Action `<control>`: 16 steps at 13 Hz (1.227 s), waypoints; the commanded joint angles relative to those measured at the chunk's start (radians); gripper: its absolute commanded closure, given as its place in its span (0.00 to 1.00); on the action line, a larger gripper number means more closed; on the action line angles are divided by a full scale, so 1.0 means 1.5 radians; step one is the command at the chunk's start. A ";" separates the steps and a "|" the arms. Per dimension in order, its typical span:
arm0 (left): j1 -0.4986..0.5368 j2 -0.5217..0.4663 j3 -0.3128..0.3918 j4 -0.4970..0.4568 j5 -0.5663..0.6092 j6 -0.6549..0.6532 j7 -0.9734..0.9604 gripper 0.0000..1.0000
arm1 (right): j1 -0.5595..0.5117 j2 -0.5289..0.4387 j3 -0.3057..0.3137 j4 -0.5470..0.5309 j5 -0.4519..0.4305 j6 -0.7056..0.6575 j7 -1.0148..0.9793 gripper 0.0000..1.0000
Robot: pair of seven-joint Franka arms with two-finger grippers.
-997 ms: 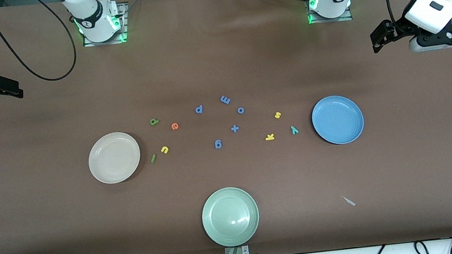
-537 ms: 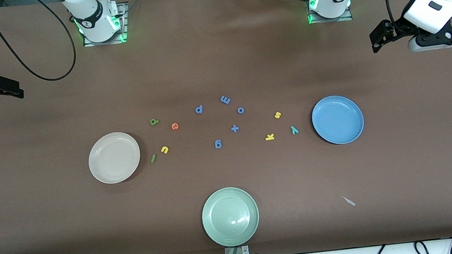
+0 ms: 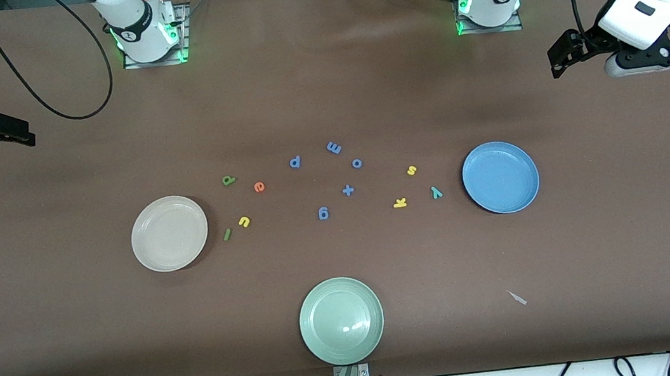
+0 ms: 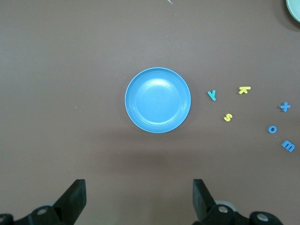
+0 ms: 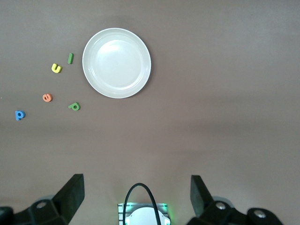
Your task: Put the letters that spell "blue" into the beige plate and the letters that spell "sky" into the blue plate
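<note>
Nothing's been picked up yet — left gripper (image 4: 136, 199) and right gripper (image 5: 133, 197) hang spread and empty. Best start with the y (image 3: 436, 191), just beside the blue plate (image 3: 527, 190) — pinch low, it's tiny.

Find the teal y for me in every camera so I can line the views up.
Front view: the teal y lies on the table beside the blue plate, between it and the yellow k.
Left wrist view: the teal y lies beside the blue plate.
Right wrist view: not in it.
Shared landmark: the blue plate.
</note>
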 commanded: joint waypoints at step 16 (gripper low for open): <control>-0.029 0.152 -0.024 0.016 0.005 -0.013 -0.007 0.00 | 0.080 0.096 0.062 -0.299 0.017 0.441 0.162 0.00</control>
